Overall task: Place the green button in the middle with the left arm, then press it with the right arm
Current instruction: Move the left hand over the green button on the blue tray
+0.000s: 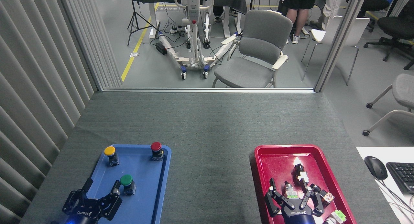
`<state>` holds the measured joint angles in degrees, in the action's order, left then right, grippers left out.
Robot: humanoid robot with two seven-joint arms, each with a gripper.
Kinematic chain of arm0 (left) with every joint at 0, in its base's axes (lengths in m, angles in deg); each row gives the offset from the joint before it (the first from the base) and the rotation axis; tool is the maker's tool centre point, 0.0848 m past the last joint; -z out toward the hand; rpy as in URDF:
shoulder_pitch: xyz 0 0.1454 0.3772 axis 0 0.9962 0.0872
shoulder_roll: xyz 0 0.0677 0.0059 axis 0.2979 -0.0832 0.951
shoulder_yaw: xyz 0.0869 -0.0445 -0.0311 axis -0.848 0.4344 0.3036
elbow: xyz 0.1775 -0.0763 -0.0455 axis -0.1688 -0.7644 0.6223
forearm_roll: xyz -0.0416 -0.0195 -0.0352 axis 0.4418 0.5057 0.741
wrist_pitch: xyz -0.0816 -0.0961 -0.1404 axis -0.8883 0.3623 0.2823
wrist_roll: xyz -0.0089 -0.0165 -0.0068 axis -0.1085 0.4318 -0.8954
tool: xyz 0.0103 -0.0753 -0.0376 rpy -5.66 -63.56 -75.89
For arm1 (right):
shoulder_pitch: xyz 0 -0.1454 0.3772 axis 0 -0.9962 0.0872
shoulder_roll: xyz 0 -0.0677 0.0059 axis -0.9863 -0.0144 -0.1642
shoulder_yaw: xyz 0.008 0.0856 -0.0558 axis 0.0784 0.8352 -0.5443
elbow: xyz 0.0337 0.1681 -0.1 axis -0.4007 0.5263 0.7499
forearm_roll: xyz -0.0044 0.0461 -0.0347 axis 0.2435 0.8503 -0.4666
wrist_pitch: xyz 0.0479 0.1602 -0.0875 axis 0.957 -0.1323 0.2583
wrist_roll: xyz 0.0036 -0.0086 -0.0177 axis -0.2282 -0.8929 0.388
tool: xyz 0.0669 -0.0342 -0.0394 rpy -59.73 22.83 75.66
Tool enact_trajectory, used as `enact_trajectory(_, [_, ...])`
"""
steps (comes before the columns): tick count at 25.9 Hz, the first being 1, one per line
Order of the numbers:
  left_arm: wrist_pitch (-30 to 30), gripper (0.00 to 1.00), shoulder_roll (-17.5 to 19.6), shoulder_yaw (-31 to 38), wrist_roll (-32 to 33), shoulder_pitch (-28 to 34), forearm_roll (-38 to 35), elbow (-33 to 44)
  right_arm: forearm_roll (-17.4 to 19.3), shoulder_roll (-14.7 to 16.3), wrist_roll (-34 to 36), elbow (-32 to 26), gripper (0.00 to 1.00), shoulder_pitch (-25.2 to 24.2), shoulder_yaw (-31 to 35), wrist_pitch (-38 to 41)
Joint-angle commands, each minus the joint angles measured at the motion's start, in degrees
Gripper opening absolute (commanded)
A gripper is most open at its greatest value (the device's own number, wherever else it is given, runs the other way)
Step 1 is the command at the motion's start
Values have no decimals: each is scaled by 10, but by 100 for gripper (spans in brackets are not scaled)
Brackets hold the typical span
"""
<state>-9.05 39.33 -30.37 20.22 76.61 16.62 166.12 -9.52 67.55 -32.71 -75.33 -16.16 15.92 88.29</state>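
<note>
Two trays on a grey-green bench (207, 127), office chairs behind; left gripper (102, 190) fingers spread beside the green button (126, 182), right gripper (292, 193) fingers splayed, empty.

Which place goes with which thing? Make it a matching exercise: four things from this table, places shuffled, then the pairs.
Things:
1. green button
2. yellow button
3. red button
4. right gripper

Places:
A. far left corner of the blue tray
B. over the red tray, fingers spread
C. far right corner of the blue tray
D. near part of the blue tray, just beyond the left gripper

Pairs: 1-D, 2-A, 3-C, 4-B
</note>
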Motion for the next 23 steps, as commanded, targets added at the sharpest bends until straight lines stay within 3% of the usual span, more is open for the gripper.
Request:
enact_trajectory(1, [-6,100,1,0,-1,-8,0,-14,-8,-1,2,0,100,0,0,-4])
enact_trajectory(10, [-17,100,9,-1,-3,-35,-8,-45,-36,-5,2,0,100,1,-1,-5])
enact_trajectory(23, [-16,100,25,-1,-9,-39,-8,-44,-37,-7,2,0,100,2,-1,-2])
